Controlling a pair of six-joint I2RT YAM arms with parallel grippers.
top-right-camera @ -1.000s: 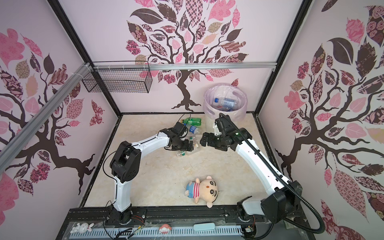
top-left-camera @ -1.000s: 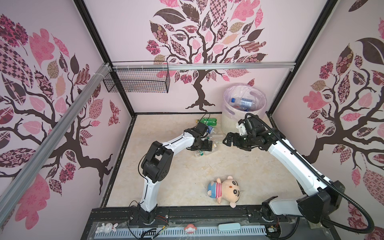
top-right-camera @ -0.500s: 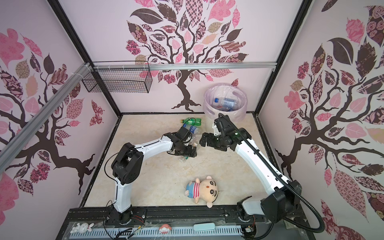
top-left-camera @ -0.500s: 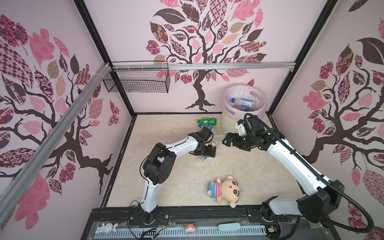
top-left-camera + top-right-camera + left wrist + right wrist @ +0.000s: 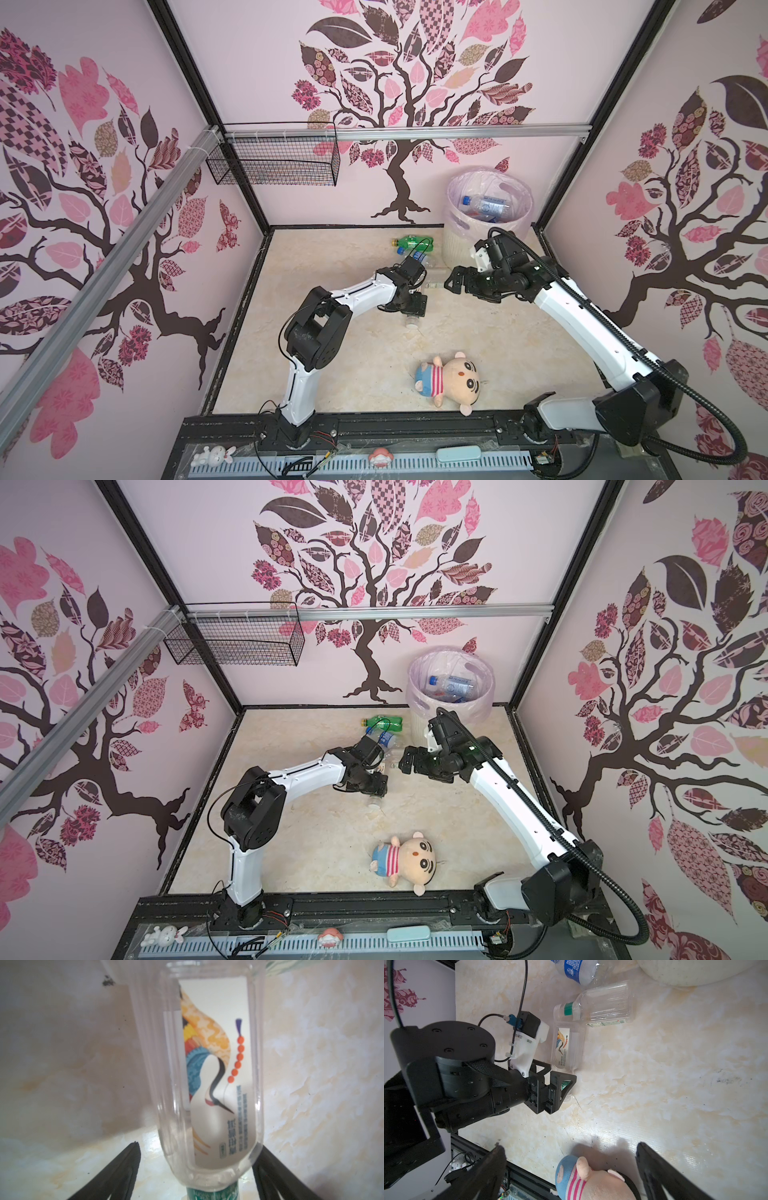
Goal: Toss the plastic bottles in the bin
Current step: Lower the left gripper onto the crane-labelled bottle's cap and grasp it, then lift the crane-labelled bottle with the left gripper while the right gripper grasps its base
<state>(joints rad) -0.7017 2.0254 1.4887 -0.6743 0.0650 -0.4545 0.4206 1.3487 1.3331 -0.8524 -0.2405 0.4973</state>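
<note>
1. We find open floor [image 5: 316,266] left of the left arm [image 5: 361,291], and more between the doll [image 5: 446,380] and the right arm [image 5: 582,316].
2. Bottles [image 5: 413,244] clutter the floor just beside the bin [image 5: 455,253], close to both arms.
3. The doll blocks the front middle.

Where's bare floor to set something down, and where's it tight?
Bare: floor left of the left arm; floor between doll and right arm. Crowded: bottles by the bin, around left gripper and right gripper.

You have four plastic bottles [image 5: 604,1003] on the table [image 5: 340,365]: one green [image 5: 412,242], one blue-labelled [image 5: 386,739], two clear [image 5: 209,1076]. One bin [image 5: 456,249], bottles inside uncountable. One plush doll [image 5: 451,380], one wire basket [image 5: 274,166].
</note>
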